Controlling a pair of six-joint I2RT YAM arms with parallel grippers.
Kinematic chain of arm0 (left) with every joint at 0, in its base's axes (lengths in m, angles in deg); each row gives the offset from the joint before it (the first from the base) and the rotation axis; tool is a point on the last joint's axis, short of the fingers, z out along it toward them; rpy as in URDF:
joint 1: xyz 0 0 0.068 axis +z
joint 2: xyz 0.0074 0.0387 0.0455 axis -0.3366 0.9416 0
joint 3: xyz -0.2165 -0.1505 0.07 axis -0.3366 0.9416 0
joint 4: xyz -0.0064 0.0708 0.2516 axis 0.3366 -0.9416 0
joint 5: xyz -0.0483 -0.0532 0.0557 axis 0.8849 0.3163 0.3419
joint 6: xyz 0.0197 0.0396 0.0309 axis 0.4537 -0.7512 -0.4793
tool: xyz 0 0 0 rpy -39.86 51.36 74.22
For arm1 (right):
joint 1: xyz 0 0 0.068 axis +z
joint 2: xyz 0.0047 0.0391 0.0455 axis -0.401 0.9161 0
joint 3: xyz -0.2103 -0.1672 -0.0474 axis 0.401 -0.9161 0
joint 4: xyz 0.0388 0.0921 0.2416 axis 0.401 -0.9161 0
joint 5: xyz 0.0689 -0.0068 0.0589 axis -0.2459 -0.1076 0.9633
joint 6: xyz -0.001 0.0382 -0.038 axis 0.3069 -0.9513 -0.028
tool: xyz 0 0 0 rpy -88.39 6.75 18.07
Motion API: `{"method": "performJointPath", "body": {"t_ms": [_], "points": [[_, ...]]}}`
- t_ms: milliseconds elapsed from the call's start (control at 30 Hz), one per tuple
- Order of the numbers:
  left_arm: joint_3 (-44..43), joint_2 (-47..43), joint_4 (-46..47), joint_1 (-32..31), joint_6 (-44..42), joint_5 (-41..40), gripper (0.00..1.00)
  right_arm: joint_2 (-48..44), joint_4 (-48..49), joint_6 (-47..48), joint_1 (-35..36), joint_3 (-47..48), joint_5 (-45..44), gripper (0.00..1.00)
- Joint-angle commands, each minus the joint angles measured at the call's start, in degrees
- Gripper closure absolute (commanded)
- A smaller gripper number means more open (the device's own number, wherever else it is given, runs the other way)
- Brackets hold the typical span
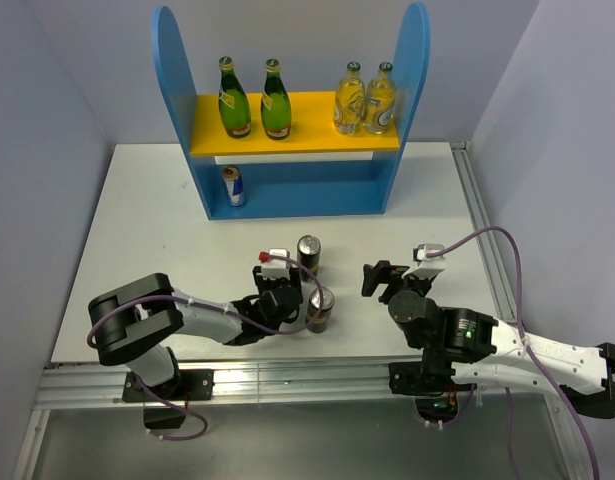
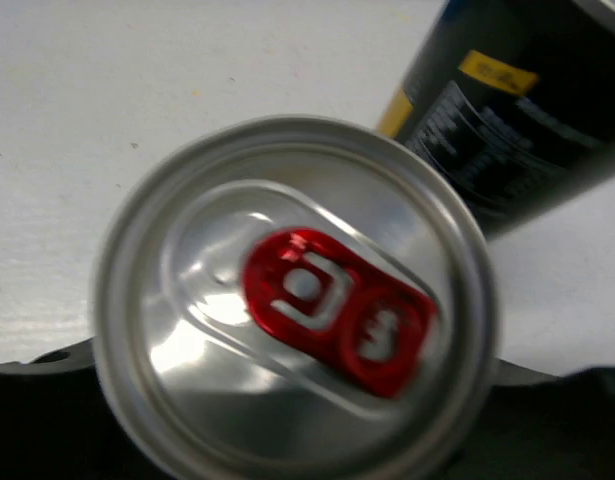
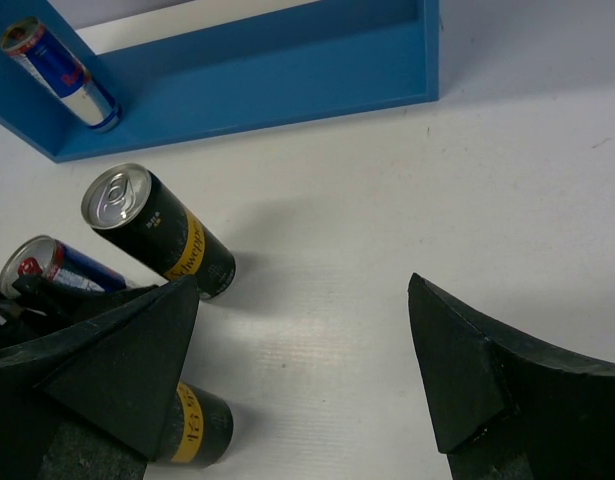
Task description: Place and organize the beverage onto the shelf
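At the back of the white table [image 1: 137, 240] stands the blue shelf [image 1: 415, 60]. On its yellow upper board [image 1: 312, 130], from the left, are a green bottle [image 1: 234, 97], a second green bottle [image 1: 276, 99], then a pale bottle [image 1: 350, 98] and another pale bottle [image 1: 380, 98] close together at the right end. All four are upright. One silver-blue can [image 1: 233, 185] stands at the left end of the blue lower tier [image 1: 307, 185].

In front of the shelf, my left gripper [image 1: 279, 275] reaches in from the left to a second silver-blue can [image 2: 297, 300], which stands upright on the table. Its silver lid and red tab fill my left wrist view. My fingers flank it, but I cannot tell whether they press on the can or stand just clear of it.

Just beside that can, to its right, is the far black-gold can [image 1: 308, 255], upright. The near black-gold can [image 1: 320, 308] stands closer to my bases, next to my left wrist. Neither is on the shelf.

Farther right, my right gripper [image 3: 302, 290] hangs well above bare table, well apart from the cans. Its fingers [image 3: 467, 370] are spread wide, with only tabletop between them. From this wrist the shelf's lower tier shows at the top, and the loose cans lie off to the left.
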Motion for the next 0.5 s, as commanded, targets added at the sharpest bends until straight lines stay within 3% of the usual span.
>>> {"method": "performJointPath", "body": {"t_ms": [0, 33, 67, 167, 200, 267, 467], "points": [[-1.8, 0.7, 4.5, 2.0, -3.7, 0.2, 0.43, -0.4, 1.4, -0.3, 0.3, -0.4, -1.1, 0.08], [-1.9, 0.8, 4.5, 2.3, -4.0, 0.1, 0.5, -0.3, 1.4, -0.3, 0.3, -0.4, -1.1, 0.08], [-2.1, 0.7, 4.5, 2.6, -4.7, 0.1, 0.66, -0.2, 1.3, -0.3, 0.4, -0.4, -1.2, 0.08], [-1.9, -0.1, 4.0, 3.2, -5.4, -1.1, 0.84, -0.2, 1.3, -0.4, 0.4, -0.3, -1.2, 0.08], [-1.7, -0.4, 4.0, 3.5, -5.6, -1.1, 0.85, -0.1, 1.3, -0.4, 0.4, -0.4, -1.3, 0.08], [-0.9, -1.9, 4.6, 5.1, -6.6, 0.3, 1.0, -0.1, 1.4, -0.3, 0.3, -0.3, -1.2, 0.08], [-1.7, -6.4, 5.8, 11.9, -11.4, 3.9, 1.0, -0.2, 1.3, -0.3, 0.3, -0.3, -1.2, 0.08]]}}
